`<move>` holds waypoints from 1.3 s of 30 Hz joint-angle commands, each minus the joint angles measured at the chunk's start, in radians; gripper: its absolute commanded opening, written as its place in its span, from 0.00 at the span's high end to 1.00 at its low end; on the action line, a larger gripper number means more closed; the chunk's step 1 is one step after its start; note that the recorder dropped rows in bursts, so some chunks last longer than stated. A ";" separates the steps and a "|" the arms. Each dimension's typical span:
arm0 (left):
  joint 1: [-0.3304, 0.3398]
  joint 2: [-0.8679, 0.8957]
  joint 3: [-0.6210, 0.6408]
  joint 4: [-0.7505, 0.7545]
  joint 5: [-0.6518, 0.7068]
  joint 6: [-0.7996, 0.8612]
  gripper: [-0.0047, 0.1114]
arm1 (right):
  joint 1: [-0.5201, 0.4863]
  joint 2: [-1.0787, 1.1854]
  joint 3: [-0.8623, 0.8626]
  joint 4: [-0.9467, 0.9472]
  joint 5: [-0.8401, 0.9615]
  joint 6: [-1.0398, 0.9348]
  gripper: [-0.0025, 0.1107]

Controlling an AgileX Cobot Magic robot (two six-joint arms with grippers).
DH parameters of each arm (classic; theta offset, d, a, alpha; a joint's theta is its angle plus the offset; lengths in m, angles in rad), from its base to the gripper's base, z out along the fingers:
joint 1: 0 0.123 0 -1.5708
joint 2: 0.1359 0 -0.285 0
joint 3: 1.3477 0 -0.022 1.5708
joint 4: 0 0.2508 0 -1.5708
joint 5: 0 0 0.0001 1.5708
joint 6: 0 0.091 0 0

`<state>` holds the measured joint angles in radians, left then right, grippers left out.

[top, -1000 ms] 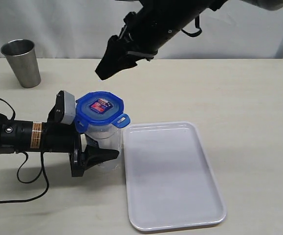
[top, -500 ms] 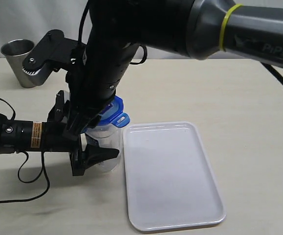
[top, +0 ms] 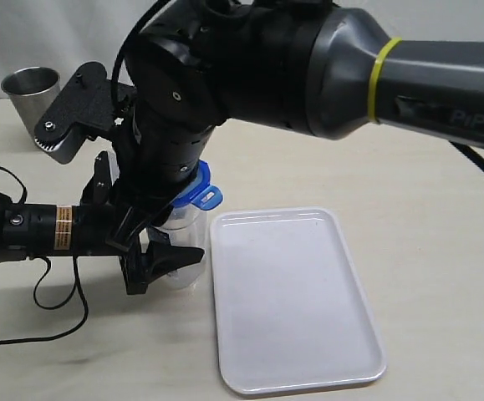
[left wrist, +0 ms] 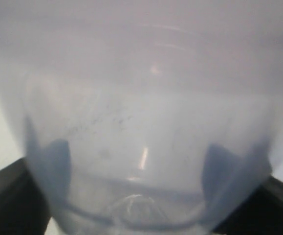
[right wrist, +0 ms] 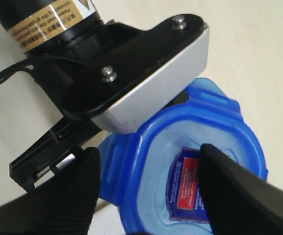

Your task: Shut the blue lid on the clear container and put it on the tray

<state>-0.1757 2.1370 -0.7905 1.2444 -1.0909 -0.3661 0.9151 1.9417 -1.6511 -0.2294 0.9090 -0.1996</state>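
With left gripper (top: 168,244), pinches the clear container (top: 187,227) low on both sides, just beside the tray (top: 296,380), not on it. Holds right gripper (right wrist: 156,193) spread directly over the blue lid (right wrist: 219,122) atop the container, perhaps touching. Hides most of the lid behind the right arm (top: 250,67). Steel cup (top: 26,83) well away from the tray.
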 commanded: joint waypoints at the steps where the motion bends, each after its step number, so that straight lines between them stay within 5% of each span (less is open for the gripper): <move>1: 0.001 0.006 -0.002 0.000 0.062 -0.005 0.96 | 0.001 0.016 0.056 -0.074 0.024 0.015 0.49; 7: 0.001 0.006 -0.002 0.000 0.062 -0.005 0.96 | 0.068 0.039 0.131 -0.427 0.012 0.220 0.49; 16: 0.001 0.006 -0.002 0.004 0.062 -0.007 0.96 | 0.076 0.075 0.145 -0.458 0.003 0.229 0.60; 22: 0.001 0.006 -0.002 0.000 0.062 -0.005 0.96 | 0.078 -0.008 0.140 -0.307 -0.024 0.159 0.60; 28: 0.001 0.006 -0.002 0.000 0.062 -0.005 0.96 | 0.076 -0.147 0.140 -0.232 -0.026 0.215 0.47; 32: 0.001 0.006 -0.002 -0.002 0.066 -0.005 0.96 | 0.031 -0.228 0.140 -0.149 -0.070 0.485 0.47; 39: 0.001 0.006 -0.002 -0.004 0.066 -0.005 0.96 | -0.090 -0.243 0.187 0.126 -0.112 0.451 0.57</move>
<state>-0.1739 2.1370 -0.8020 1.2173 -1.0693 -0.3672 0.8739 1.7040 -1.4966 -0.2114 0.8299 0.2578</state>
